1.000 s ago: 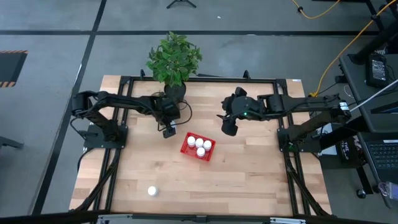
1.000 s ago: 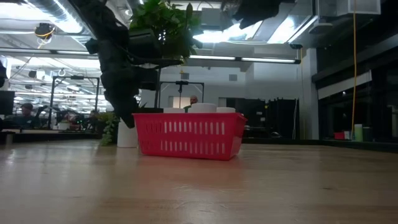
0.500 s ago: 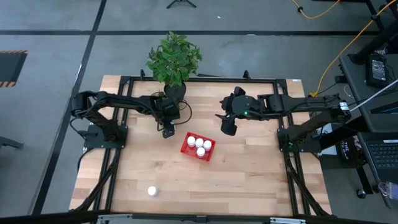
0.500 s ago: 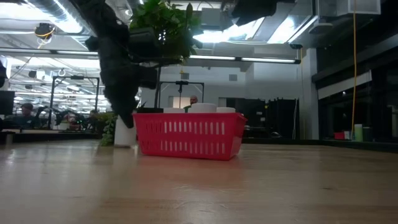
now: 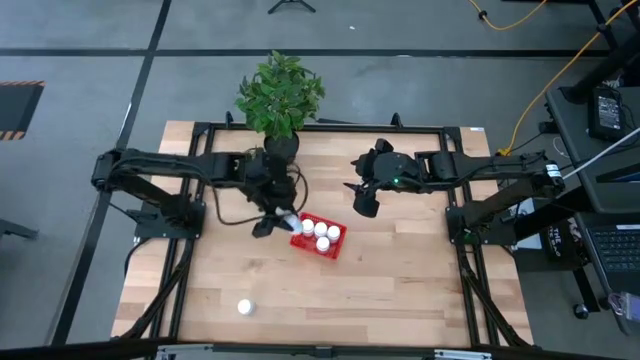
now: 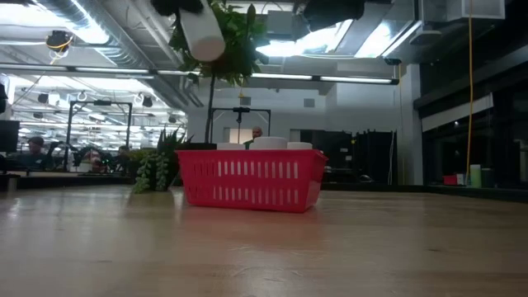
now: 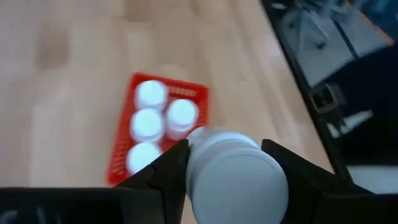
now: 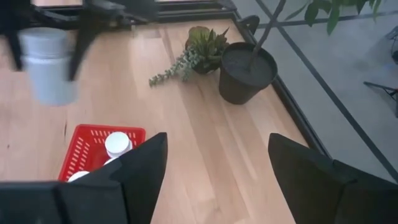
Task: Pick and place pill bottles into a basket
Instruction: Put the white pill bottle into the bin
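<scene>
A red mesh basket (image 5: pixel 319 236) sits mid-table with several white pill bottles (image 7: pixel 149 124) standing in it. My left gripper (image 5: pixel 272 224) is shut on another pill bottle (image 7: pixel 233 171), held high over the basket's left end (image 6: pixel 202 33). One more pill bottle (image 5: pixel 244 308) stands alone near the table's front left. My right gripper (image 5: pixel 362 200) hovers open to the far right of the basket, with nothing between its fingers (image 8: pixel 214 180). My left gripper pinches the pill bottle by its round sides (image 7: pixel 198 165), one finger on each side. The fingers come from above, pointing down at a slant. The bottle is lifted well clear of the table and basket, slightly tilted (image 8: pixel 48 65).
A black pot with a green plant (image 5: pixel 282 145) stands at the table's far edge behind the basket, with a small trailing plant (image 8: pixel 193 53) beside it. Bare wood lies in front of and to the right of the basket (image 5: pixel 420 280).
My left gripper was low at the table by a bottle standing at the basket's far left. It has taken hold of that bottle, risen, and gone toward the basket. The bottle is now lifted clear, high above the basket's left end.
</scene>
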Robot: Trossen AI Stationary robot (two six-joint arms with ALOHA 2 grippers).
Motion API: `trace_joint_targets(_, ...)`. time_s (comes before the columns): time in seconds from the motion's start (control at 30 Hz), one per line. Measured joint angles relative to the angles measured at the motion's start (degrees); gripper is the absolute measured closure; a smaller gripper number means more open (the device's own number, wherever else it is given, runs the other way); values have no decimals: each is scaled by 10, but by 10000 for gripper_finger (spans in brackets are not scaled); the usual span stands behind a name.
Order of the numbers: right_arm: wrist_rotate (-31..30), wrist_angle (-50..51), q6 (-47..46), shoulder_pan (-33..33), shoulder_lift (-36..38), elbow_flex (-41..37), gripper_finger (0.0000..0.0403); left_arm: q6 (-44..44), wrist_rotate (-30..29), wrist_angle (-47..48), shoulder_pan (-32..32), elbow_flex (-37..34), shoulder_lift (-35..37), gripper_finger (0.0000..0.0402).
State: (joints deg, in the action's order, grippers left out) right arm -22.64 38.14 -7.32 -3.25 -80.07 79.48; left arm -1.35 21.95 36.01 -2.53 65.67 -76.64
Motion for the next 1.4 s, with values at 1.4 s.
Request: trace_joint_targets(1.4, 33, 12, 62, -41, 0, 0, 123, -6, -106, -34, 65, 11, -223, 233)
